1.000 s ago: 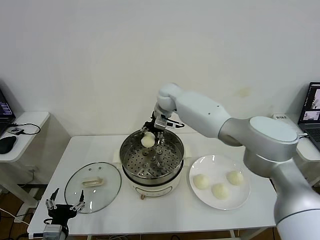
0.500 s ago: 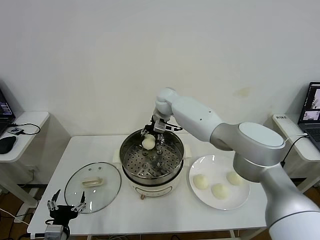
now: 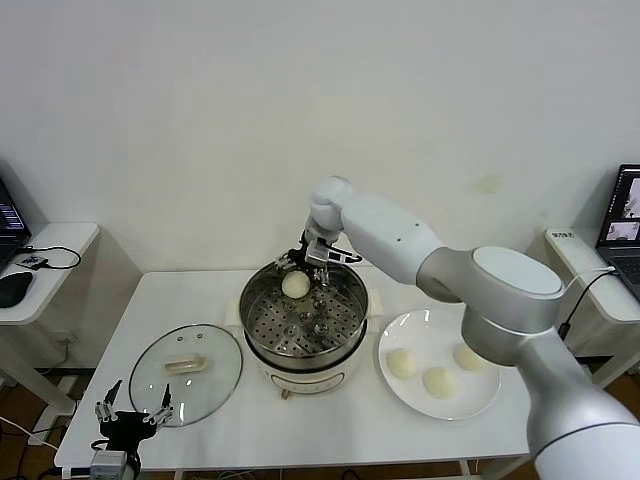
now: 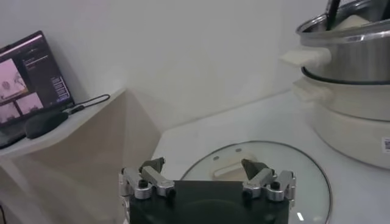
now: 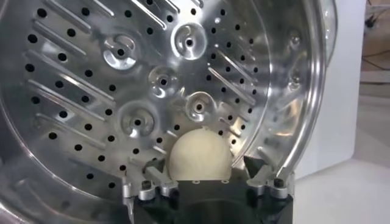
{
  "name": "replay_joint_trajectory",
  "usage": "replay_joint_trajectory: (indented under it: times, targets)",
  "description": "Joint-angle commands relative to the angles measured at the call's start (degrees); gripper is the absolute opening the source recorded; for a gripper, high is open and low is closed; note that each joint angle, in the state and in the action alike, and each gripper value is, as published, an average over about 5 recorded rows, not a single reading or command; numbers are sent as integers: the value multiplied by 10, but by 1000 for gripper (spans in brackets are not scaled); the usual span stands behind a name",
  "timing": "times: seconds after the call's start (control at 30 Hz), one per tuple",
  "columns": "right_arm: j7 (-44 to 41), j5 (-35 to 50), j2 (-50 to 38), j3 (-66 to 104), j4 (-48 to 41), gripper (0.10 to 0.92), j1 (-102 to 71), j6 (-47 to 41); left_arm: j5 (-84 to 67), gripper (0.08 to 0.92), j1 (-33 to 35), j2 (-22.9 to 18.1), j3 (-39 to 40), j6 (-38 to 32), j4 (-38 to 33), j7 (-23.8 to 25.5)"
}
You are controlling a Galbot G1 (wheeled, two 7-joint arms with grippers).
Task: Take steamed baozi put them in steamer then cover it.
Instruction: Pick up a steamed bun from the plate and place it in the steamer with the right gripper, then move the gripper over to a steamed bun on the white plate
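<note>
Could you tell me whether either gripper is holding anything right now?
Nothing is held: the right gripper stands open around a baozi on the steamer tray; the left gripper is open, empty.

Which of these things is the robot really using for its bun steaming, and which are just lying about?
Part of the job: the baozi in the steamer, under the open right gripper; three baozi on the plate; the glass cover on the table.

Just lying about: laptop, mouse, parked left gripper.

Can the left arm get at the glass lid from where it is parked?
Probably yes. The left claw sits open at the table's near edge, right beside the cover, which lies flat with its handle up and nothing on it.
</note>
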Motion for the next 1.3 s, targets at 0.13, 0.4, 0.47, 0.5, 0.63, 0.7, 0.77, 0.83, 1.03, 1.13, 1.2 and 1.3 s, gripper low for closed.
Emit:
replay_joint_trajectory:
  times: [0.13,0.4,0.47,0.5,0.63,0.7,0.77,0.83,1.03,1.13,1.2,1.3]
  targets:
    - [-58,156,-76,-11,111,823,45,-124,0,823,2,1,1,0,-2,1]
    - [-130,386,-189,-62,239,823,144,-382,1,823,4,4,7,2,-11,4]
    - [-135,410,-223,-63,279,823,155,-468,1,823,5,5,9,2,-13,5]
    - [-136,421,-242,-61,299,823,157,-515,1,823,6,6,10,2,-14,5]
    - [-151,441,-307,-43,355,823,158,-656,1,823,11,6,14,4,-19,6]
    - [-169,432,-334,-34,376,823,156,-704,0,823,12,7,14,4,-21,6]
    - [-187,417,-358,-26,395,823,151,-739,-1,823,14,9,14,5,-23,7]
    - [-202,401,-379,-20,415,823,145,-755,-5,823,14,10,13,6,-23,7]
    - [-215,359,-438,-18,459,823,123,-747,-14,823,15,11,8,11,-29,14]
    - [-216,333,-462,-16,468,823,107,-738,-16,823,18,11,8,14,-33,16]
    - [-216,315,-473,-14,470,823,93,-731,-17,823,19,11,9,23,-35,15]
    - [-213,285,-481,-4,470,823,58,-723,-17,823,20,9,10,33,-36,13]
